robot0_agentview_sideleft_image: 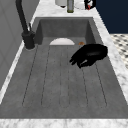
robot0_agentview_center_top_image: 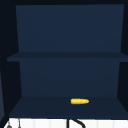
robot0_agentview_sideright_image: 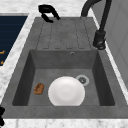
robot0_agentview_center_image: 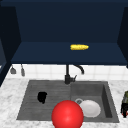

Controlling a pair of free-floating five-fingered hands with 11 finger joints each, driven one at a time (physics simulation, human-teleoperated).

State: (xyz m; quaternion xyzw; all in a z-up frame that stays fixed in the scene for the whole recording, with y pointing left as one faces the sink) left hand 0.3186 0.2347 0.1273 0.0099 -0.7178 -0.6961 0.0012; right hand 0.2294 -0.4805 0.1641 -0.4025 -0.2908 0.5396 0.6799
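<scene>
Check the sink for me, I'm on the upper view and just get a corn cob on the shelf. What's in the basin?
Observer: A white plate lies on the basin floor, next to the drain.
Operator: Anything else in there?
Observer: A small brown item by the basin's front wall, apart from the plate.
Operator: Left hand?
Observer: The left hand is over the drainboard, fingers loosely bent, holding nothing.

A large glossy red ball (robot0_agentview_center_image: 67, 114) is covering part of the round white plate (robot0_agentview_center_image: 91, 108) and running off the front view's bottom edge. A black hand (robot0_agentview_center_image: 124, 109) is getting cropped at the right edge, fingers unreadable.
</scene>
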